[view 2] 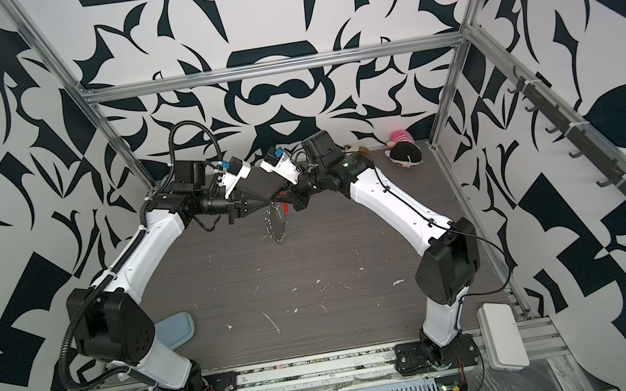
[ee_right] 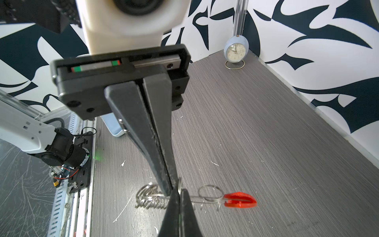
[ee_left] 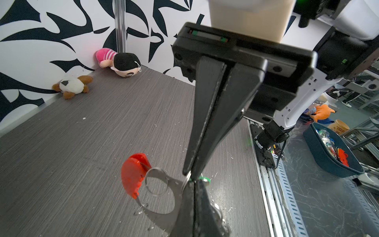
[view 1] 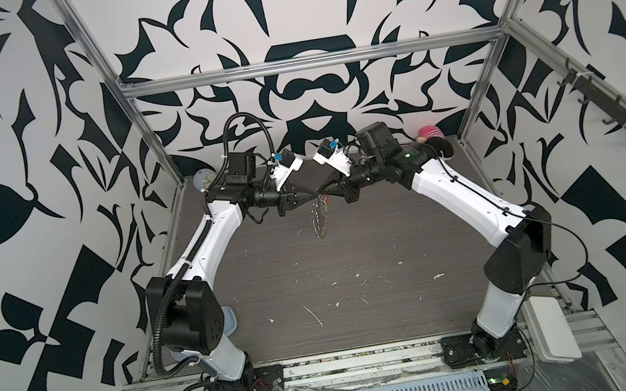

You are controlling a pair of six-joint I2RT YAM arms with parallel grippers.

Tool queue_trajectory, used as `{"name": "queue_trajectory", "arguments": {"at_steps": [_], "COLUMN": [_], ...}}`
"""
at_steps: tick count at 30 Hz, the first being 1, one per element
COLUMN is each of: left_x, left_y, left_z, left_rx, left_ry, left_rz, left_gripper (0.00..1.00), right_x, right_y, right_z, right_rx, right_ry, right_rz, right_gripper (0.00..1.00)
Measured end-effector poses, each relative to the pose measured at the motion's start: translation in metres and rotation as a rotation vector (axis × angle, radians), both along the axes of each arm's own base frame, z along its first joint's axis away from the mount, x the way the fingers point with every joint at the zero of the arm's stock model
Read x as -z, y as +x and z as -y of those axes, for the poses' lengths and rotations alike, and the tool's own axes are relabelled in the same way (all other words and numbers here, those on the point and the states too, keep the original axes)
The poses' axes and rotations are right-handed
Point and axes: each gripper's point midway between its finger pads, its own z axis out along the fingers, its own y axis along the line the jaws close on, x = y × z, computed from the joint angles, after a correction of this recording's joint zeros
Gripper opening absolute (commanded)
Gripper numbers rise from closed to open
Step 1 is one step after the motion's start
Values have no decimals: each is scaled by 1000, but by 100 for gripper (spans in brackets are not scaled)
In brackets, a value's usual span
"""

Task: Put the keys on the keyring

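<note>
Both grippers meet tip to tip above the grey table (view 1: 356,274). The keyring (view 1: 319,221) (view 2: 276,227), a silver wire loop (ee_right: 205,198) with a red piece (ee_left: 133,176) (ee_right: 240,200) and bunched small rings (ee_right: 151,198), hangs from their tips. My right gripper (ee_right: 179,190) (view 1: 323,194) is shut on a small ring standing edge-on at its tip. My left gripper (ee_left: 193,183) (view 1: 315,196) is shut at the loop's wire beside it. Of the keys (ee_left: 205,180), only a green end shows just behind the tips; the rest is hidden.
A pink-striped doll (ee_left: 119,61) (view 2: 405,149) and a brown-white plush (ee_left: 71,86) lie in the back right corner. A pale blue clock (ee_right: 235,51) stands at the back left. A light blue object (view 2: 179,328) lies by the left arm. A teal bin (ee_left: 332,151) sits beyond the table.
</note>
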Motion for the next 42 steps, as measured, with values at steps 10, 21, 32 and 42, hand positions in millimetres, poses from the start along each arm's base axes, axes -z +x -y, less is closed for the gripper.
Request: {"name": "queue_trajectory", "arguments": {"at_steps": [10, 21, 32, 42], "left_x": [1, -7, -14, -13], "left_y": [0, 6, 7, 3], "left_z": [-2, -15, -13, -13], "left_rx": [-5, -74, -64, -48], "left_ry": [-4, -54, -77, -82], "left_rz": [-7, 22, 27, 14], "left_gripper": [18, 32, 27, 29], "right_x": [-1, 0, -4, -6], "right_y": [-2, -8, -11, -11], "right_z": [2, -5, -8, -9], "right_rx": [8, -9, -22, -19], "right_ry": [4, 13, 36, 45], "right_rz": [15, 15, -5, -8], "right_gripper": [0, 0, 0, 0]}}
